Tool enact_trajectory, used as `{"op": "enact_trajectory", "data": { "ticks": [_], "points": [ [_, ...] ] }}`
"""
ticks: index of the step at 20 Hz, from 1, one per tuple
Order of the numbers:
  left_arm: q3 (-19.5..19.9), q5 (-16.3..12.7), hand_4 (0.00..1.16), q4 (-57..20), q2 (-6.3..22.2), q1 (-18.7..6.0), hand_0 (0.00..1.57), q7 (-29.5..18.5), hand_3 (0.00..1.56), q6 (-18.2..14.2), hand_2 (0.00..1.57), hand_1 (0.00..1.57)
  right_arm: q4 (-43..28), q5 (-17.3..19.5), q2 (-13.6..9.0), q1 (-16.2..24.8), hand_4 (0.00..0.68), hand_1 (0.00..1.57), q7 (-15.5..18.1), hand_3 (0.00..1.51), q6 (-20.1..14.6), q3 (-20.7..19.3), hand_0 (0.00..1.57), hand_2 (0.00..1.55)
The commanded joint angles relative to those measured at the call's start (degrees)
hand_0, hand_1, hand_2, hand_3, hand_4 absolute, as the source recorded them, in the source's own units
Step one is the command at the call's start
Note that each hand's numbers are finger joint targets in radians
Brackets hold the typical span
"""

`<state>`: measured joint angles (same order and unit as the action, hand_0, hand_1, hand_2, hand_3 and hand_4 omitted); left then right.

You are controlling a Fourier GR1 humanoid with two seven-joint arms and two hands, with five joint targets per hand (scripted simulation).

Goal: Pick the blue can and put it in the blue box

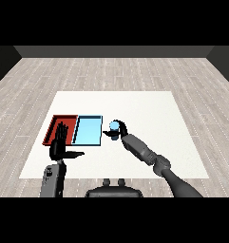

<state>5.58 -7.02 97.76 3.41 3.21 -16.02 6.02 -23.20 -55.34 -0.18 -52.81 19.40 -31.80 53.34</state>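
- Counter (135,102): white, carries both trays side by side near its left-front part; the can sits just right of them, so the carry looks short.
- Right arm (154,161): comes in from the lower right, forearm stretched diagonally toward the trays, wrist angled up-left.
- Left arm (52,179): upright at lower left, not part of the task.
- Red tray (53,124): left of the blue one, edges touching. Risk: overshoot leftward would land the can in the wrong tray.
- Blue tray (89,131): target, holds nothing visible. Risk: its right rim lies between can and floor of the tray; a low carry could clip that rim and tip the can.
- Left hand (60,142): fingers straight and apart, pointing up, thumb out to the right, holding nothing; it overlaps the red tray's front in view.
- Right hand (119,131): fingers curled and clamped round the can.
- Can (114,126): blue, upright, in the right hand just beside the blue tray's right edge, not yet over it. Can't tell if it's lifted off the counter. Risk: a tilt on release.
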Motion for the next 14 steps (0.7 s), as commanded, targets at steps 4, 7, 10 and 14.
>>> {"op": "enact_trajectory", "data": {
  "ticks": [4, 7, 10, 14],
  "points": [
    [-3.88, 2.84, 0.00, 0.04, -2.61, -1.58, 0.00, 1.37, 0.00, -1.98, 0.00, 0.00, 2.55, 4.00, 0.17, -3.86, 0.562, 1.49, 3.79, 1.40, 4.05, -3.81, 1.49, 1.46],
    [-4.62, 3.65, 0.00, -1.99, -2.05, -4.66, 0.00, 1.84, 0.00, -1.35, 0.00, 0.00, -7.80, 7.65, -2.19, -0.98, 0.567, 1.53, 2.09, 1.41, -0.62, -1.89, 1.53, 1.48],
    [-7.19, 5.48, 0.00, 1.19, -2.93, -2.68, 0.00, 4.82, 0.00, -2.59, 0.00, 0.00, -11.74, 9.77, -6.54, -0.59, 0.577, 1.53, -0.08, 1.41, 0.53, -4.29, 1.53, 1.48],
    [-8.68, 7.21, 0.00, -4.48, -3.37, -9.64, 0.00, 5.81, 0.00, -3.48, 0.00, 0.00, -26.41, 12.49, -13.22, 7.66, 0.584, 1.53, 1.51, 1.42, -4.43, -2.15, 1.53, 1.48]
  ]
}}
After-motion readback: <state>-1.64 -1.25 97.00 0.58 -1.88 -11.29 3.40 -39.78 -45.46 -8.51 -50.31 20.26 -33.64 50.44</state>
